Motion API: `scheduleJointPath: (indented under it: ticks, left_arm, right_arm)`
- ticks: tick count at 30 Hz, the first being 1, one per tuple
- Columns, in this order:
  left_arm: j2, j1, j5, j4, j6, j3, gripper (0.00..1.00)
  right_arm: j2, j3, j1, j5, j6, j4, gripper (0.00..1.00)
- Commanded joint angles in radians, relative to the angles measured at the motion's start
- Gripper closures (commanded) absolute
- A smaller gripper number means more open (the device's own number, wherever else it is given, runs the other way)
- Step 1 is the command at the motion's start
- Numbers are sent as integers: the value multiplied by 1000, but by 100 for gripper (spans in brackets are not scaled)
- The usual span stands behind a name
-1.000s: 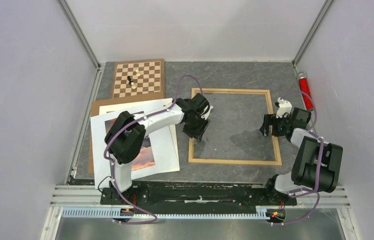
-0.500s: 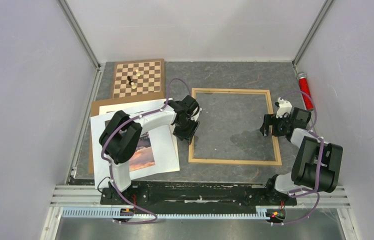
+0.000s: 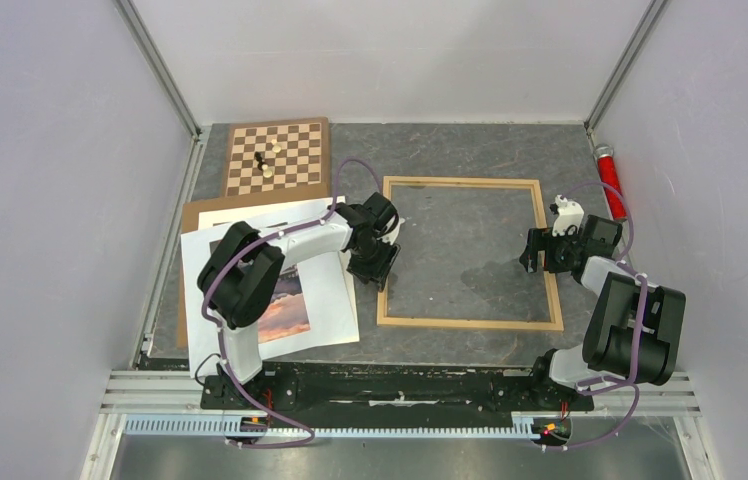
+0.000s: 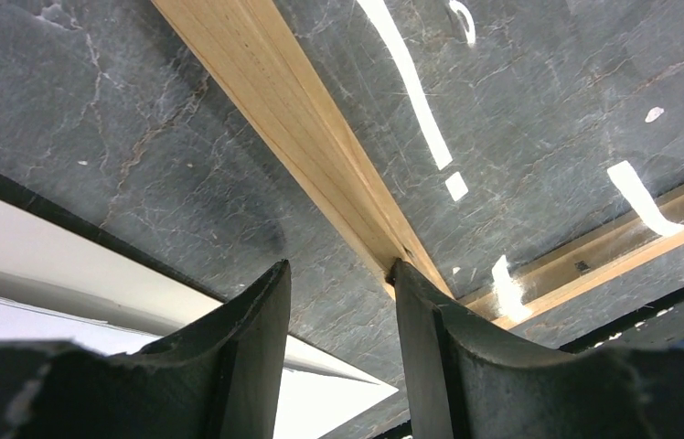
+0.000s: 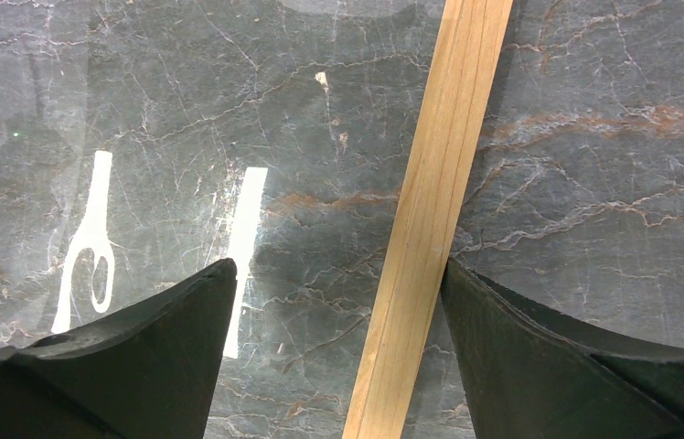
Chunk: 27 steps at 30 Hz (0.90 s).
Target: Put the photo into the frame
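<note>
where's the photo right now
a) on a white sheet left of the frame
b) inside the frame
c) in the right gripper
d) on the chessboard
a: the photo lies on the white sheet, left of the frame and outside it.
</note>
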Motion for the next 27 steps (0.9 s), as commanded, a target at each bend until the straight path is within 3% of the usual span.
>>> scheduleJointPath:
  ticks: [1, 27]
  left_arm:
    - [-23, -18, 34, 32, -11, -12, 47]
    - [61, -40, 50, 59, -32, 18, 47]
  right_arm:
    - [28, -31, 7, -22, 22, -92, 15]
    - [34, -33, 6, -23, 19, -91, 15]
